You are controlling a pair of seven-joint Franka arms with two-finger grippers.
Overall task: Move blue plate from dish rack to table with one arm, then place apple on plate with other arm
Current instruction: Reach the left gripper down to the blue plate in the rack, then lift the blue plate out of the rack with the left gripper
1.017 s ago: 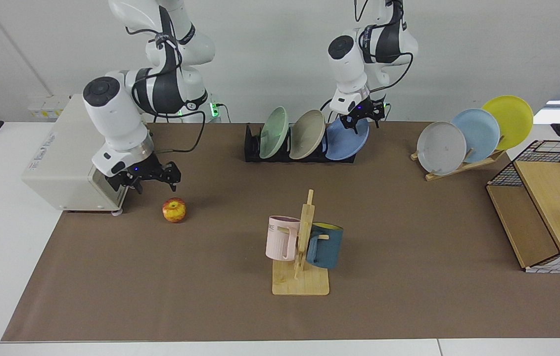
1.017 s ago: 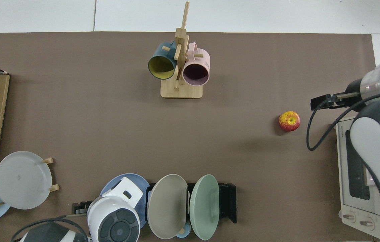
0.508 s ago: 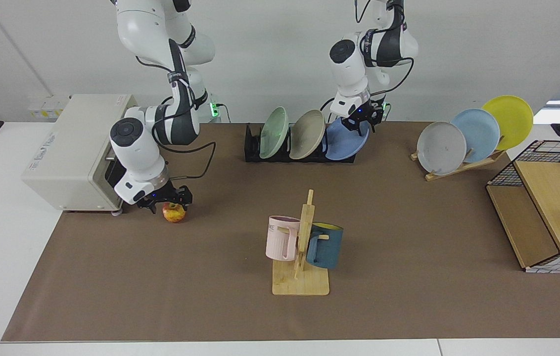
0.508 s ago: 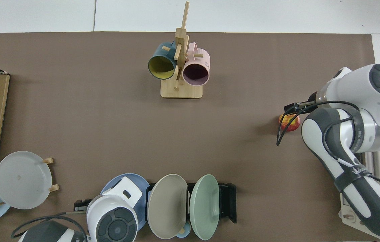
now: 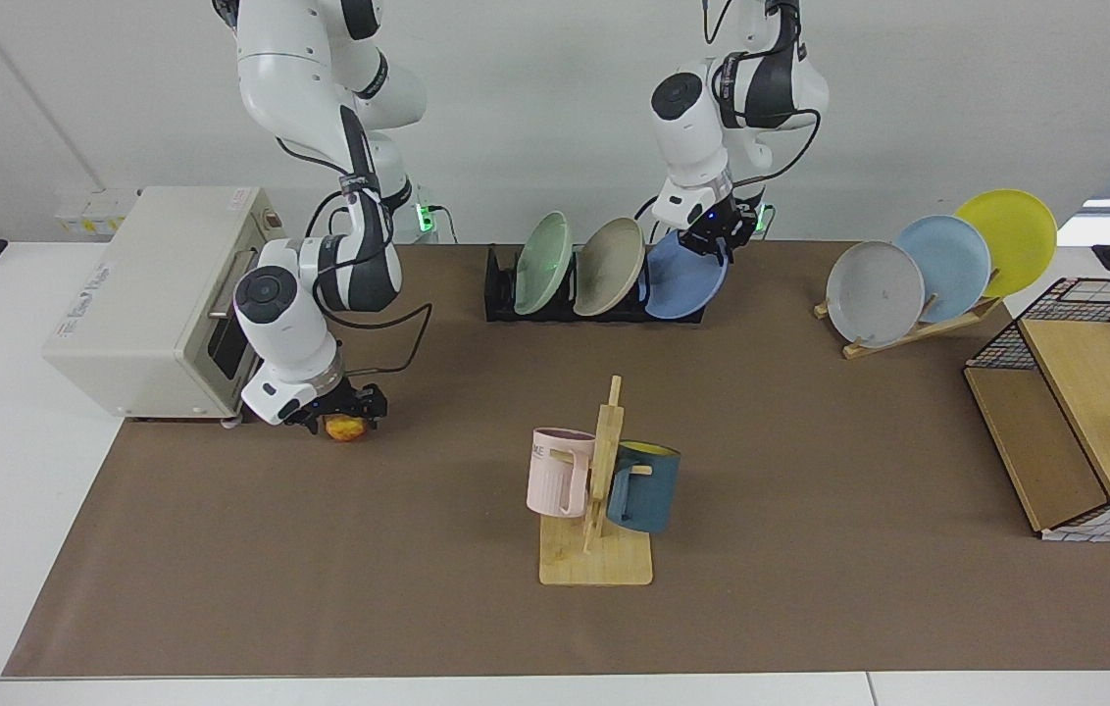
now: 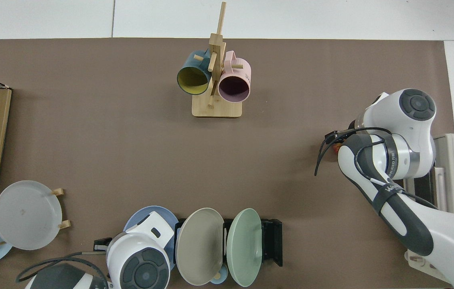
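The blue plate (image 5: 682,282) leans in the rightmost slot of the black dish rack (image 5: 501,292), beside a beige and a green plate. My left gripper (image 5: 714,235) is at the plate's upper rim. In the top view that arm's wrist covers most of the blue plate (image 6: 143,216). The apple (image 5: 347,429) lies on the brown mat of the table (image 5: 810,471) in front of the toaster oven. My right gripper (image 5: 347,410) is down over the apple, open, a finger on either side. From above only a red sliver of the apple (image 6: 335,147) shows under the right gripper (image 6: 332,139).
A wooden mug tree (image 5: 599,490) with a pink and a dark blue mug stands mid-mat. A cream toaster oven (image 5: 148,304) is close behind the right arm. A wooden stand (image 5: 908,328) holds grey, pale blue and yellow plates. A wire-and-wood box (image 5: 1084,422) sits beside it.
The right arm lowered its gripper down over the apple. The left gripper shifted slightly at the blue plate's rim; the plate stays in the rack.
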